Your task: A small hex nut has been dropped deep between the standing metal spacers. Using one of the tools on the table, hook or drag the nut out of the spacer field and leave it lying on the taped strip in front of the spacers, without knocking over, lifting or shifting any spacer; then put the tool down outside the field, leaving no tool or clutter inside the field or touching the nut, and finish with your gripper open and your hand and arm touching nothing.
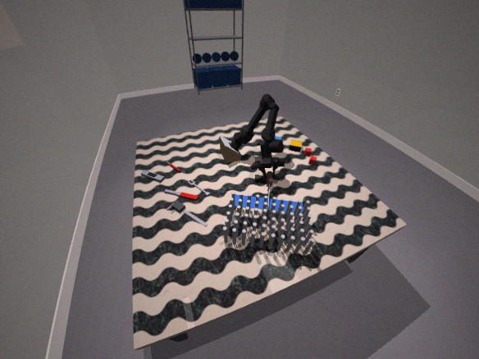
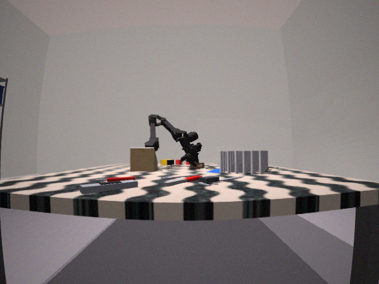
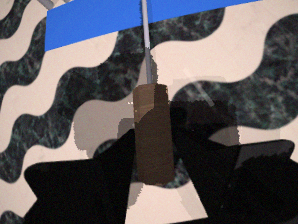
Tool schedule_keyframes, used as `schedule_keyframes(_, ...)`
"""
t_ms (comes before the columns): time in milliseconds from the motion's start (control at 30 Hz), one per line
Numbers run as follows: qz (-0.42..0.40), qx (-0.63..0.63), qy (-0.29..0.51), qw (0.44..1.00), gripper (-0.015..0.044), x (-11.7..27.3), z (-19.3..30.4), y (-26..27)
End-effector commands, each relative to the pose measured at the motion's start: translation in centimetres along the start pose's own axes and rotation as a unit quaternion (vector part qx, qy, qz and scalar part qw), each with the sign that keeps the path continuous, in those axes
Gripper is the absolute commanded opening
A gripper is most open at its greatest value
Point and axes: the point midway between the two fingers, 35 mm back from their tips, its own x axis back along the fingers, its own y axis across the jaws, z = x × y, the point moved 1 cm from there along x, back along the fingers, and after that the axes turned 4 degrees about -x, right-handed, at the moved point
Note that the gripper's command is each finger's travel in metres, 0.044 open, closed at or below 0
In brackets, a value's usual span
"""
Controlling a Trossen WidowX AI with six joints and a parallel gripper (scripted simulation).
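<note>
My gripper [image 1: 269, 176] [image 2: 195, 165] [image 3: 153, 131] is shut on the brown handle [image 1: 269, 179] [image 2: 199, 165] [image 3: 154, 135] of a tool, low over the table behind the tape. Its thin metal shaft [image 3: 146, 45] points away from the hand, across the blue taped strip [image 1: 250, 202] [image 2: 214, 170] [image 3: 75, 30], toward the spacers. The metal spacers [image 1: 272, 238] [image 2: 247, 162] stand upright in rows beyond the strip. The shaft's far end is outside the wrist view and cannot be made out among the spacers. I cannot see the hex nut in any view.
Several tools lie left of the field in the top view, including a red-handled one [image 1: 189, 196] and a dark-headed one [image 1: 178, 206]. A tan block [image 1: 230, 152] [image 2: 143, 159] stands by the arm. Yellow-black [image 1: 295, 144] and red blocks [image 1: 312, 160] lie right of the arm.
</note>
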Motion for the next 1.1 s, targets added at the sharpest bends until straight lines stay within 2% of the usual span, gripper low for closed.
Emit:
schedule_keyframes(0,0.0,-0.002,-0.002,1.0,0.0,0.2,0.2,-0.1)
schedule_keyframes(1067,-0.001,0.001,-0.001,1.0,0.0,1.7,-0.7,0.8)
